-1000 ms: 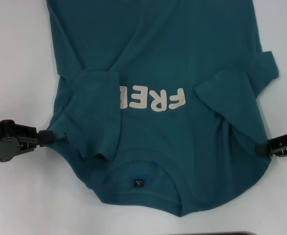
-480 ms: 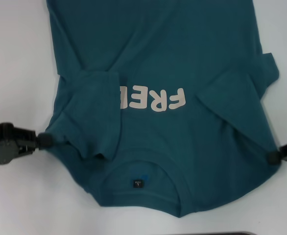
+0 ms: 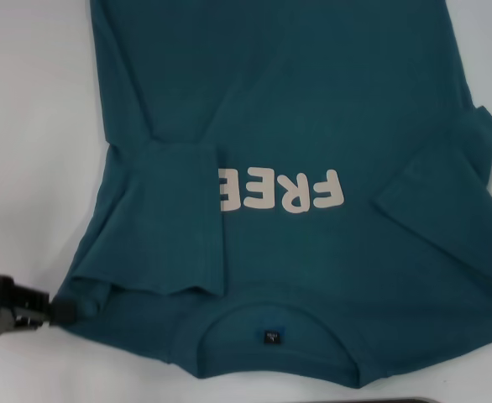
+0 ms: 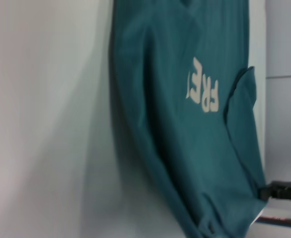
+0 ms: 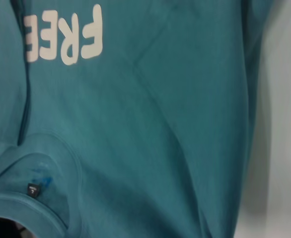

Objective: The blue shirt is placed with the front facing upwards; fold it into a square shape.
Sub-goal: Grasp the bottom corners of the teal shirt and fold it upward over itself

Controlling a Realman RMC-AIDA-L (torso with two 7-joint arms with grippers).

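From the head camera, the blue shirt (image 3: 313, 126) lies face up on the white table (image 3: 28, 126), both sleeves folded in, and the left gripper (image 3: 57, 312) seems to pinch its shoulder edge. The left wrist view shows another gripper (image 4: 279, 191) by the far edge, grip unclear. In the right wrist view the shirt and some table show; I judge the next move is carrying the collar end over toward the hem.

teal-blue shirt (image 3: 313, 109), pale pinkish letters (image 3: 281, 191).
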